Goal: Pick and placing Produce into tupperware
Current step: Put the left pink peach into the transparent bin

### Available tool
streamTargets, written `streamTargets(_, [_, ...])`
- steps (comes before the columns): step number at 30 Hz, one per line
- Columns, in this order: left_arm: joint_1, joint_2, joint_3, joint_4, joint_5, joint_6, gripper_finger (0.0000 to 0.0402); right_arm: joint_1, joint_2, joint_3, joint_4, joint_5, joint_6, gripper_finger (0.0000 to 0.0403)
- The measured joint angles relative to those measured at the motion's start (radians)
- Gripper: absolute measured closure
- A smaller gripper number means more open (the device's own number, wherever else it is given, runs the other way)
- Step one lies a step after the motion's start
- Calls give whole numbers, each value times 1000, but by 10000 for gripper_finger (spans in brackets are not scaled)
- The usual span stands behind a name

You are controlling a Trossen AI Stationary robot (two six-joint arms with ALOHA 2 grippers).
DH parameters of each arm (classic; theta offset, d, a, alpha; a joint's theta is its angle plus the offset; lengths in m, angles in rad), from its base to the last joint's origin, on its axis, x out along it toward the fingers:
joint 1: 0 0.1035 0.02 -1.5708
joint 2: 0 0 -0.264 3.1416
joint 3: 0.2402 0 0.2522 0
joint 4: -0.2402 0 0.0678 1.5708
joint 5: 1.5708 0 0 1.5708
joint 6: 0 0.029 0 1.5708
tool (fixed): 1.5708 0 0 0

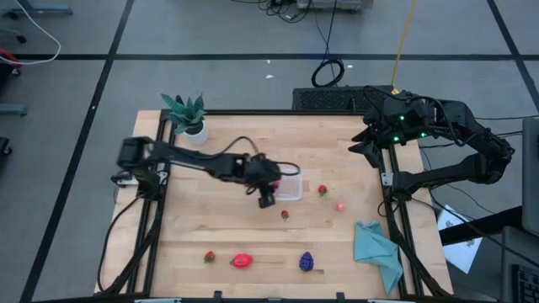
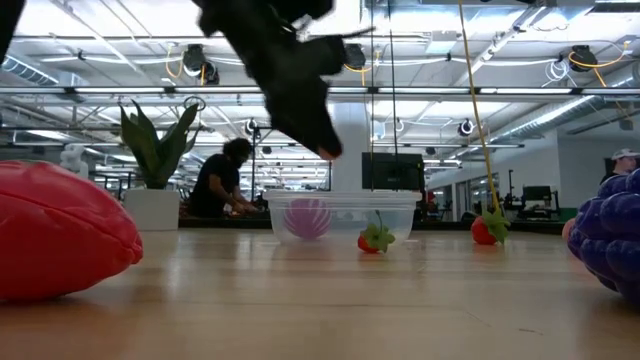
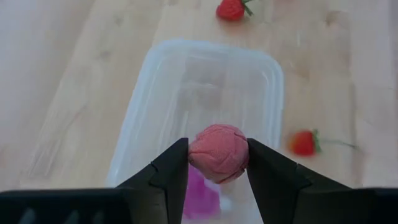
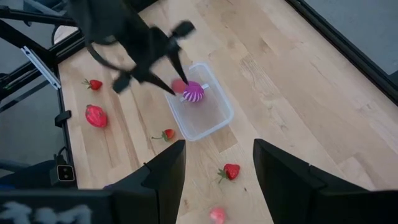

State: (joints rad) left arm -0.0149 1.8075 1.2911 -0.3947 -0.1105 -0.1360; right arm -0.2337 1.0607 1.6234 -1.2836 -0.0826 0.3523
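My left gripper (image 3: pixel 217 148) hangs over the near-left end of the clear tupperware (image 3: pixel 205 74), shut on a pinkish-red round fruit (image 3: pixel 219 155). A magenta ball (image 4: pixel 193 93) lies inside the tupperware (image 1: pixel 289 188). On the table rest strawberries (image 1: pixel 322 190) (image 1: pixel 285 214) (image 1: pixel 209 257), a pink piece (image 1: pixel 341 205), a bigger red fruit (image 1: pixel 242 261) and a dark purple cluster (image 1: pixel 306 262). My right gripper (image 4: pixel 219 149) waits open, raised above the table's far right corner (image 1: pixel 364 145). My left gripper pinches the pinkish-red round fruit between its two fingers (image 3: pixel 171 165), one on each side of the ball (image 3: pixel 198 154). The fingers come from above, slanting down. The fruit is lifted clear, above the tupperware's floor and the magenta ball (image 3: pixel 202 199).
A green potted plant (image 1: pixel 189 118) stands at the far left corner. A teal cloth (image 1: pixel 376 252) lies at the near right edge. In the low view the bigger red fruit (image 2: pixel 60 230) and the purple cluster (image 2: pixel 610 240) sit close to the camera. People show in the room behind.
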Motion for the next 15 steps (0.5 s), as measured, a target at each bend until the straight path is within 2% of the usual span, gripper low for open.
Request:
streamTargets(7, [15,166,199,-155,6,55,250,0,0,0,-1,0,-27,222])
streamTargets(15, [12,206,223,-210,10,30,250,0,0,0,-1,1,-81,222])
